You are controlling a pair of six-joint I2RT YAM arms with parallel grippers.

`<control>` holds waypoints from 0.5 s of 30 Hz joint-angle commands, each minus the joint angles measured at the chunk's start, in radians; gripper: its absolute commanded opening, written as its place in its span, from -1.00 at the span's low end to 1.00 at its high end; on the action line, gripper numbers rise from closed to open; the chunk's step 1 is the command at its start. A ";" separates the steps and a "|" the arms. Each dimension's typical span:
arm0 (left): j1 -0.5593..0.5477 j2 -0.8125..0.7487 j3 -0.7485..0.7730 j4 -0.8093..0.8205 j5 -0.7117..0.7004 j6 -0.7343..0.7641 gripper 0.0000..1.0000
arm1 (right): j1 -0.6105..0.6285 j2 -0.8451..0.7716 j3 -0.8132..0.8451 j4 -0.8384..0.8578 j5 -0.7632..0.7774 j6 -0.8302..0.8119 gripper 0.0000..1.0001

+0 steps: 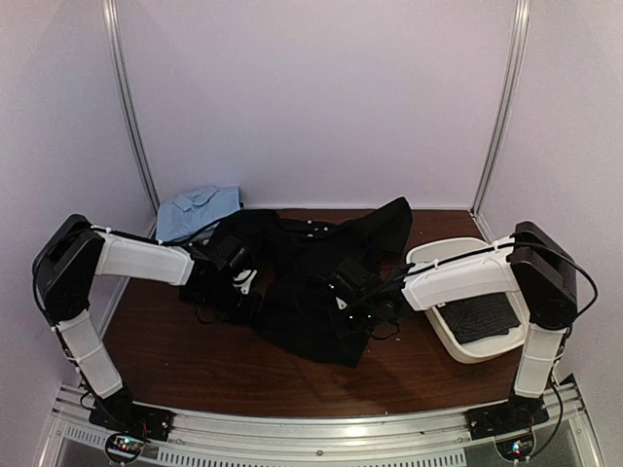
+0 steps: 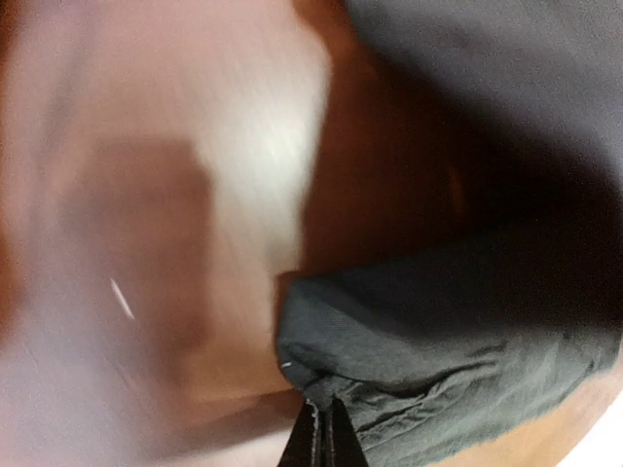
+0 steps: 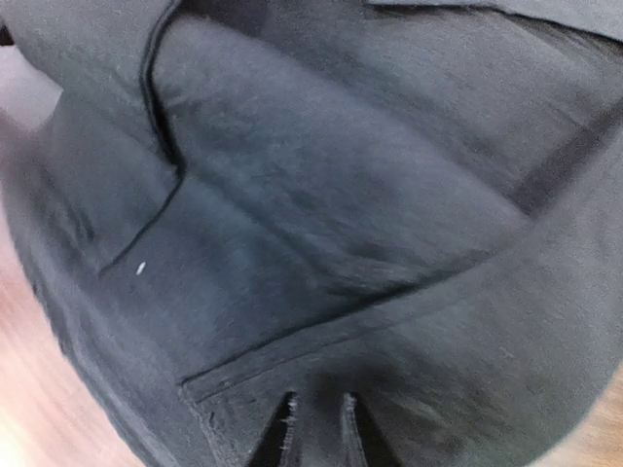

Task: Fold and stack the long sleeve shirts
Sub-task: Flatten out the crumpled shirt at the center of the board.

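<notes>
A plain black long sleeve shirt (image 1: 316, 282) lies crumpled in the middle of the brown table (image 1: 195, 355). My left gripper (image 1: 240, 279) is at the shirt's left edge. In the left wrist view the left gripper (image 2: 322, 420) is shut on a bunched edge of the black cloth (image 2: 438, 341), close to the table top. My right gripper (image 1: 355, 295) is at the shirt's front right part. In the right wrist view the right gripper (image 3: 316, 420) is partly open at a fold of the black cloth (image 3: 321, 224) near a hem. A dark, finely patterned cloth (image 1: 484, 316) lies in the white bin.
A white bin (image 1: 428, 261) stands at the right side of the table, under my right arm. A light blue garment (image 1: 200, 207) lies at the back left corner. Pale walls enclose the table at the back and both sides.
</notes>
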 commanded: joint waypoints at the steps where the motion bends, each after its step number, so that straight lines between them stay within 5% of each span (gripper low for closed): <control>1: -0.069 -0.104 -0.092 -0.041 -0.004 -0.092 -1.00 | 0.008 -0.090 -0.049 -0.016 0.001 0.025 -0.74; 6: -0.152 -0.162 -0.161 -0.043 -0.007 -0.178 -1.00 | 0.046 -0.133 -0.068 -0.041 -0.014 0.036 -0.75; 15: -0.274 -0.210 -0.221 -0.048 -0.007 -0.269 -1.00 | 0.170 -0.133 -0.064 -0.102 0.007 0.087 -0.21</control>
